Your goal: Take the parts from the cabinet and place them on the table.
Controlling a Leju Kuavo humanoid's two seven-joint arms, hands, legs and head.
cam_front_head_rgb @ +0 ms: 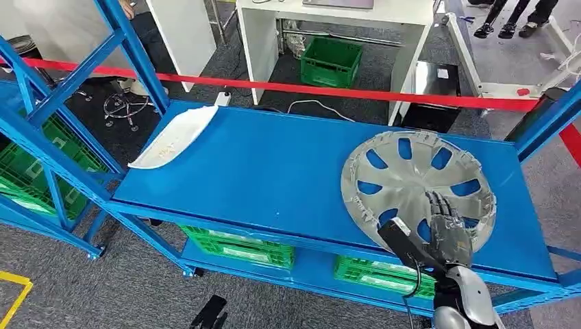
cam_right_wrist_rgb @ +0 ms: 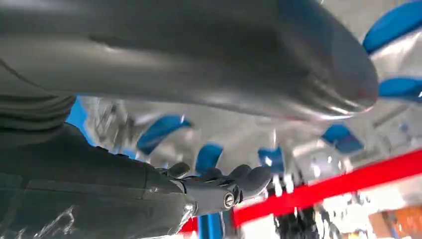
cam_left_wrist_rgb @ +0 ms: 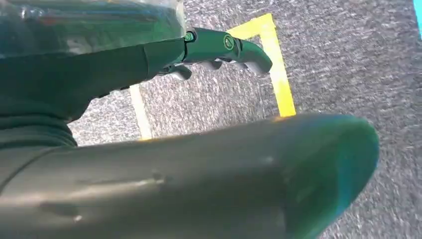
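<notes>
A silver hubcap (cam_front_head_rgb: pixel 411 179) with several cut-outs lies flat on the right part of the blue cabinet shelf (cam_front_head_rgb: pixel 274 171). My right hand (cam_front_head_rgb: pixel 449 229) is over the hubcap's near edge, fingers spread and stretched toward its middle; it grips nothing. In the right wrist view the hubcap (cam_right_wrist_rgb: pixel 234 134) shows blurred beyond the straightened fingers (cam_right_wrist_rgb: pixel 234 181). A long white curved part (cam_front_head_rgb: pixel 175 136) rests at the shelf's far left corner, well away from that hand. My left hand (cam_left_wrist_rgb: pixel 199 164) hangs over grey carpet, fingers (cam_left_wrist_rgb: pixel 234 47) extended and holding nothing.
Blue uprights and braces (cam_front_head_rgb: pixel 48 151) frame the cabinet on the left, and a blue post (cam_front_head_rgb: pixel 548 116) on the right. A red tape (cam_front_head_rgb: pixel 308 89) runs behind the shelf. Green crates (cam_front_head_rgb: pixel 240 248) sit on the lower shelf. A white table (cam_front_head_rgb: pixel 329 27) stands beyond, and a person's feet (cam_front_head_rgb: pixel 507 27) show at the far right.
</notes>
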